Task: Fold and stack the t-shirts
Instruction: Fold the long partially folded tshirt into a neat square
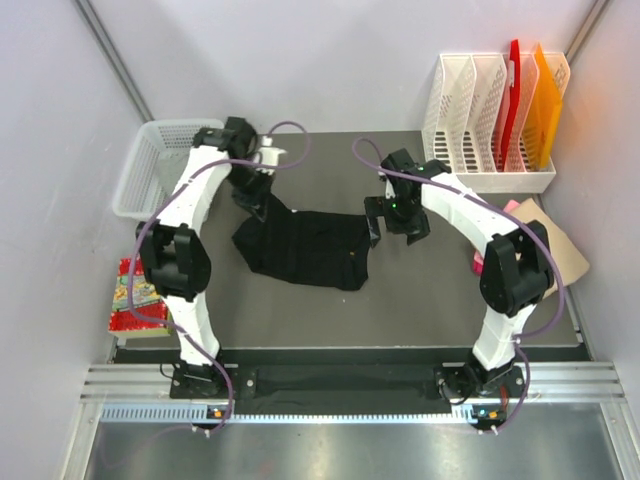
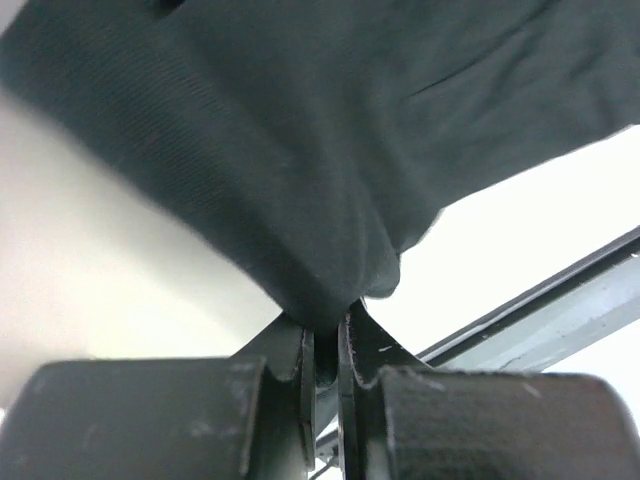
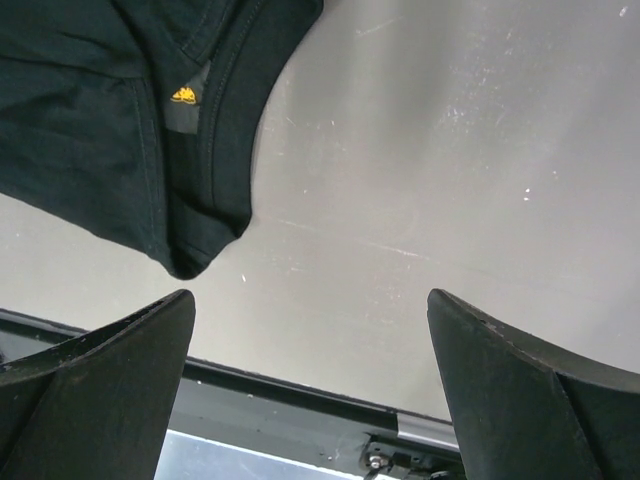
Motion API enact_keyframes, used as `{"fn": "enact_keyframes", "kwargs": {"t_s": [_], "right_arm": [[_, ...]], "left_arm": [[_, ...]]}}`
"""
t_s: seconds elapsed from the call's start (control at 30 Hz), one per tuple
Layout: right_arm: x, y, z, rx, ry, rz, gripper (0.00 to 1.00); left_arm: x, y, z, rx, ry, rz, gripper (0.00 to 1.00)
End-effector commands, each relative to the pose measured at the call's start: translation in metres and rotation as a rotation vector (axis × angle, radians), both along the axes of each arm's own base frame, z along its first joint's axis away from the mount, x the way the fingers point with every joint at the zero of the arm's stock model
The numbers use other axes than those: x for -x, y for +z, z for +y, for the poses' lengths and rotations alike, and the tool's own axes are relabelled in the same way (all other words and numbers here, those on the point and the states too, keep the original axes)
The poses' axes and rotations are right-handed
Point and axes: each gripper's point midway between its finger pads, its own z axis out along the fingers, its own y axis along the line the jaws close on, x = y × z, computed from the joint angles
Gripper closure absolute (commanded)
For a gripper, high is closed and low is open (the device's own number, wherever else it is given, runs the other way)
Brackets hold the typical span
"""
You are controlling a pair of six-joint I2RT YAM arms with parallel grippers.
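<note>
Across table [image 1: 420, 295] middle, black t-shirt [image 1: 310, 250] lengthwise ten-to-four o'clock, ten-o'clock corner tight in left gripper [image 2: 327, 345]; right gripper [image 3: 310, 310] agape.

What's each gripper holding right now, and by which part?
Left gripper is shut on the black shirt, pinching a bunched fold at its far-left end. Right gripper is open, holding nothing.

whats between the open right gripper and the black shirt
Only bare grey table. In the right wrist view the right gripper stands open, and the black t-shirt ends in a corner close beyond one finger, with nothing else between them.
</note>
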Motion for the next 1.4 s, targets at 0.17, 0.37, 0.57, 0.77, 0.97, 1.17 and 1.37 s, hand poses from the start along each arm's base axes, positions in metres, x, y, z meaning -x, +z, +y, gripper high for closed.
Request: {"fn": "enact_keyframes", "kwargs": {"t_s": [0.17,0.37,0.57,0.77,0.97,1.17,1.37], "right_arm": [[0.001,0.023,-0.013,-0.044,-0.045,-0.082,0.0],[0.003,0.025,-0.02,-0.047,-0.059,-0.093,0.0],[0.006,0.025,-0.026,-0.047,-0.071,-0.095,0.0],[0.008,0.028,-0.031,-0.048,-0.081,-0.104,0.0],[0.009,0.035,-0.035,-0.049,-0.089,-0.121,0.0],[0.012,0.036,-0.039,-0.048,-0.097,-0.123,0.0],[0.015,0.038,-0.041,-0.05,-0.102,-0.127,0.0]], "left_arm": [[0.003,0.014,-0.079,0.043,-0.138,0.034,1.0],[0.006,0.02,-0.108,0.062,-0.195,0.036,1.0],[0.015,0.02,-0.143,0.094,-0.257,0.037,1.0],[0.043,-0.001,-0.179,0.067,-0.362,0.098,1.0],[0.06,-0.035,-0.199,0.009,-0.418,0.15,1.0],[0.073,-0.049,-0.222,0.018,-0.438,0.178,1.0],[0.073,-0.051,-0.238,0.055,-0.429,0.17,1.0]]}}
